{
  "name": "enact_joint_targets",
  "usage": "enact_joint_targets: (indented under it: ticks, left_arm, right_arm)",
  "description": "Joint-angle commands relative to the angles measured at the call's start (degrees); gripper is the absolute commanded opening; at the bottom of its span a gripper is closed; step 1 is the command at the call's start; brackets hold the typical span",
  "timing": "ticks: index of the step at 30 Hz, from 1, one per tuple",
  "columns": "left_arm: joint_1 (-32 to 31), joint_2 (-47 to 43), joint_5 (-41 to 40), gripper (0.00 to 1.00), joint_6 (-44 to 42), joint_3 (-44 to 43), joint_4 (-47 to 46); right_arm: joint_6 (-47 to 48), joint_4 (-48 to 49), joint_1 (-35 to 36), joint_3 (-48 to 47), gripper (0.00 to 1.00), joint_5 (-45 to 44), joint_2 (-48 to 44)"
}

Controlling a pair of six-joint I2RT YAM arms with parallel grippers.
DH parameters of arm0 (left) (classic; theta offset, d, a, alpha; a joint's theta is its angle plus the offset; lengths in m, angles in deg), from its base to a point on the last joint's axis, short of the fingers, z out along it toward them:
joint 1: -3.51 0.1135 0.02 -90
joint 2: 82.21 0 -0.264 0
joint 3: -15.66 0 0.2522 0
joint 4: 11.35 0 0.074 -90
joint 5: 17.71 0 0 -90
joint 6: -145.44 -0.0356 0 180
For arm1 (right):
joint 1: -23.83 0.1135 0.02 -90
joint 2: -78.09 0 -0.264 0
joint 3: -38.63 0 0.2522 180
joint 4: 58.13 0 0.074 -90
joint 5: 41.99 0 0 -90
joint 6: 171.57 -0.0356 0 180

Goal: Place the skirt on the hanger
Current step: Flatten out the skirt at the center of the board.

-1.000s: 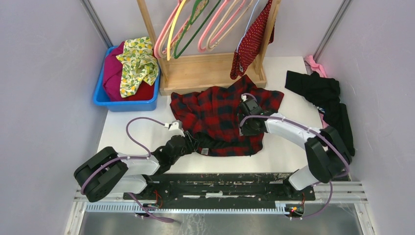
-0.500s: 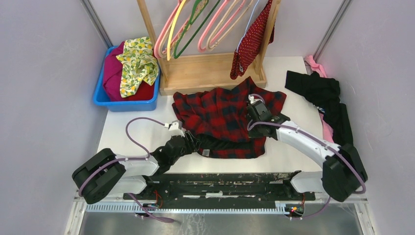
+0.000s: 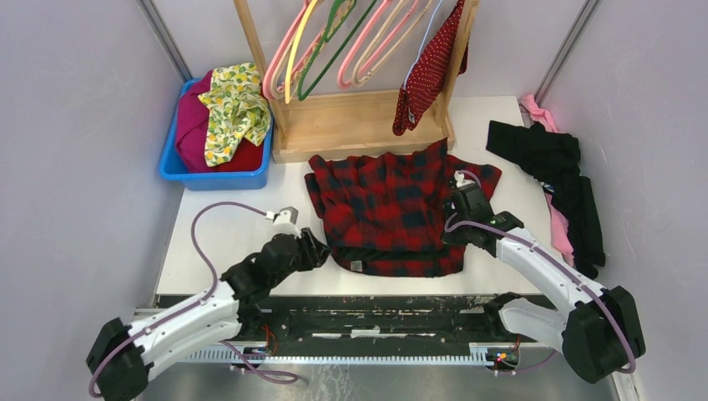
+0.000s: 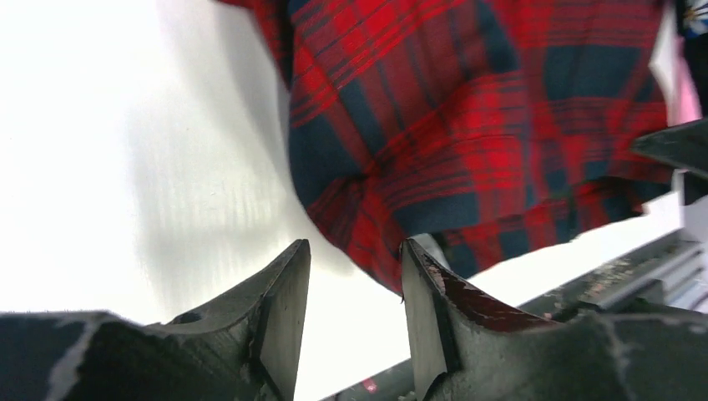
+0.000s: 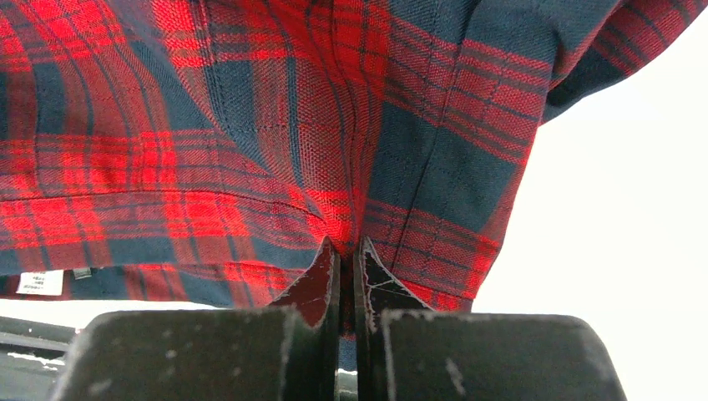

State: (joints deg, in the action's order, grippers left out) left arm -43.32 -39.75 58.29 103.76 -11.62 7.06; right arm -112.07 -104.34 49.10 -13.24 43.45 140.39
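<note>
Our right gripper (image 5: pixel 346 252) is pressed together on a fold at the right edge of the red-and-black plaid skirt (image 3: pixel 388 209), the cloth pinched between its two dark fingers. Our left gripper (image 4: pixel 351 267) stands spread and holds nothing. It is low over the white table (image 3: pixel 488 117) at the garment's near left corner, with the hem just beside its right finger (image 4: pixel 426 292).

The plaid garment lies mostly flat in the middle of the table, between the two arms, with its far edge reaching the foot of the wooden rack (image 3: pixel 359 125). Another garment (image 3: pixel 427 71), dark red with tiny white dots, hangs at the right end of that rack, well apart from both grippers. Its hanger (image 3: pixel 423 38), a thin pale wire, runs down along the dotted garment's left side; we cannot tell how the cloth sits on it.

Pink hangers (image 3: pixel 367 42) and a green hanger (image 3: pixel 332 50) fill the rest of the rail. To the left a blue bin (image 3: pixel 179 171) holds a lemon-print cloth (image 3: pixel 234 104) over a magenta cloth (image 3: pixel 192 125). A black garment (image 3: pixel 551 159) is draped along the table's right edge.
</note>
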Motion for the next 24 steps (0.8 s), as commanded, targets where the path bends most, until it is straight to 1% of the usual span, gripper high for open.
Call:
enact_joint_targets:
  ticks: [1, 6, 8, 12, 15, 19, 22, 23, 24]
  left_arm:
    - [0.08, -6.28, -0.37, 0.51, 0.26, -5.27, 9.56]
    - [0.10, 3.56, 2.73, 0.50, -1.28, -10.97, 7.95]
    - [0.08, 6.06, 4.51, 0.50, -1.07, -11.38, 4.28]
    - [0.05, 11.94, 2.97, 0.50, -2.85, -14.94, 0.66]
    - [0.08, 18.45, 3.08, 0.50, -4.93, -20.99, 0.47]
    - [0.11, 22.92, 4.42, 0.50, -5.68, -25.89, -0.81]
    - [0.07, 25.71, 5.07, 0.50, -6.06, -26.41, -2.94]
    - [0.06, 27.19, 4.90, 0.50, -6.39, -26.00, -3.72]
    - [0.07, 29.17, 4.86, 0.50, -6.70, -25.61, -4.14]
  right_arm:
    - [-0.95, 3.24, -0.98, 1.08, 0.01, 3.33, -2.44]
    - [-0.02, -1.23, -1.29, 0.38, 0.01, 2.22, -5.61]
    - [-0.51, -2.06, -1.62, 0.55, 0.01, 2.72, -7.63]
    - [-1.16, -3.61, -1.79, -0.37, 0.01, 4.35, -8.99]
    - [-1.03, -6.07, -1.80, -1.79, 0.01, 6.01, -9.06]
    - [-0.61, -8.69, -1.80, -2.05, 0.01, 7.49, -9.83]
    - [-0.57, -9.01, -1.73, -1.58, 0.01, 9.37, -10.12]
    - [-0.73, -8.88, -1.72, -1.54, 0.05, 10.33, -10.22]
    - [-0.85, -8.82, -1.79, -1.53, 0.20, 11.15, -10.27]
